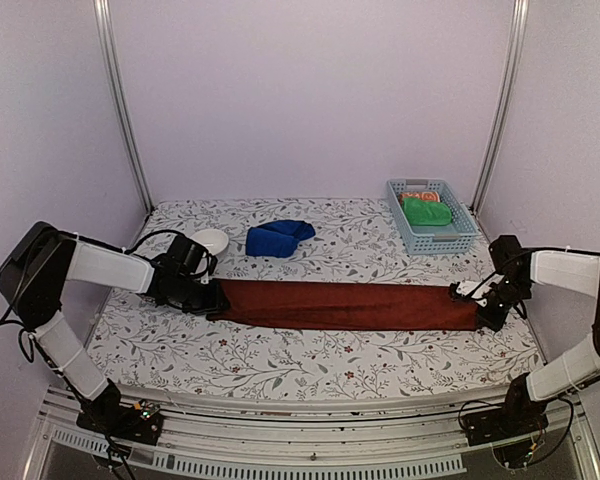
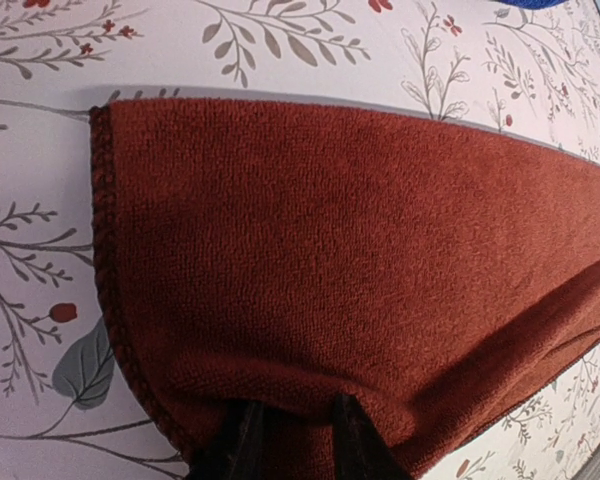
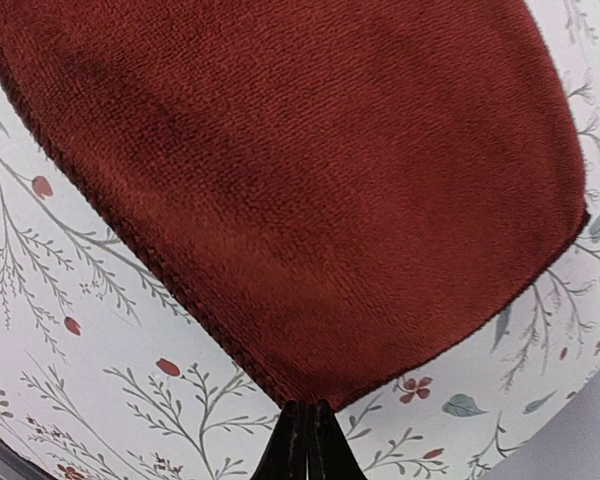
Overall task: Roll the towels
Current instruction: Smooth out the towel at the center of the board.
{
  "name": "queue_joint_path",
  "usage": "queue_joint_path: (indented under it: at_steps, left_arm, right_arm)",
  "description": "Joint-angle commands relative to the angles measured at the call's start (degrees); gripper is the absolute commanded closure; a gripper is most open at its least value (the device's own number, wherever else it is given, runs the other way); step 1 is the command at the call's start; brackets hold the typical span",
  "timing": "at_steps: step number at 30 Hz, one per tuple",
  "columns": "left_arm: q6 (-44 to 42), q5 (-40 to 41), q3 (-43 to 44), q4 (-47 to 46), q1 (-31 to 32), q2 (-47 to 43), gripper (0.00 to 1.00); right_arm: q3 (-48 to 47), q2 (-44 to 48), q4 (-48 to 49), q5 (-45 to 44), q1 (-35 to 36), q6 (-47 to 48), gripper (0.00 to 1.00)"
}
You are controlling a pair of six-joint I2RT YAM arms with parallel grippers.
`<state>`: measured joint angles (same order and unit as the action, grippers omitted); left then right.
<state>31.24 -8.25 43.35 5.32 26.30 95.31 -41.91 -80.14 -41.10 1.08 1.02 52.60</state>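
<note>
Although the top view takes in the whole table [image 1: 310,360], both sets of fingertips are too small and dark there to read.
- Red towel [image 1: 345,305]: lies flat as one long narrow strip, long axis left to right across the middle of the table. Left end at left gripper [image 1: 213,298], right end at right gripper [image 1: 478,306]. Dark brick-red; far edge straight, near edge slightly bowed.
- Blue towel [image 1: 278,238]: bunched in a heap just far of the red one, apart from it; no axis to give.
- White bowl [image 1: 211,241] to its left.
- Basket [image 1: 458,240] at far right holds green cloth [image 1: 426,211]; orange patterned cloth [image 1: 413,196] mostly covered behind it.

Left wrist view: fingers [image 2: 242,445] cut off by the bottom edge, tips buried under red pile. The gap is narrow with cloth gathered in it, so the towel's end is held. Stitched hem runs down the left side.

Right wrist view: right gripper [image 3: 305,430] has its jaws pressed together, tips meeting the hem. Whether cloth is nipped between them I cannot tell. Ribbed terry pile, no creases.
</note>
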Motion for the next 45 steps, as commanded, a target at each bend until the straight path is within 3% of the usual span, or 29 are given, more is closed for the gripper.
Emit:
queue_joint_path:
  at_steps: [1,7,10,13,17,26,30,32,45]
  left_arm:
    - [-1.13,1.19,-0.3,3.23,0.5,1.91,0.73]
    - [-1.27,1.13,-0.12,3.31,0.07,1.47,0.73]
    - [-1.37,0.95,-0.05,3.13,0.08,1.65,0.73]
    - [-1.41,0.74,0.06,3.18,0.06,1.95,0.73]
    - [-1.36,0.65,0.07,2.97,0.06,1.94,0.73]
    - [-1.27,0.93,-0.33,2.86,0.04,1.97,0.73]
    - [-1.4,0.99,-0.29,3.03,-0.02,1.86,0.73]
    - [-1.37,0.97,-0.29,3.02,-0.03,1.79,0.73]
    - [-2.0,1.13,0.02,3.38,-0.45,1.26,0.73]
  right_arm:
    - [0.89,6.06,-1.59,-1.98,0.13,4.68,0.97]
    - [0.86,7.75,-4.22,-1.61,-0.2,7.05,0.95]
    - [1.88,7.86,-2.47,-0.54,-0.13,7.55,0.68]
    - [2.48,6.83,-1.19,0.25,-0.14,8.25,0.62]
    - [2.51,3.97,0.82,0.08,-0.04,8.57,0.61]
    - [1.21,-1.5,3.26,-0.77,0.11,8.72,0.72]
    - [1.08,-1.55,2.49,-1.88,0.13,8.84,0.91]
    - [1.11,-0.38,1.86,-2.91,0.04,8.74,0.95]
    - [2.71,6.28,-2.28,-5.85,-1.57,13.58,0.97]
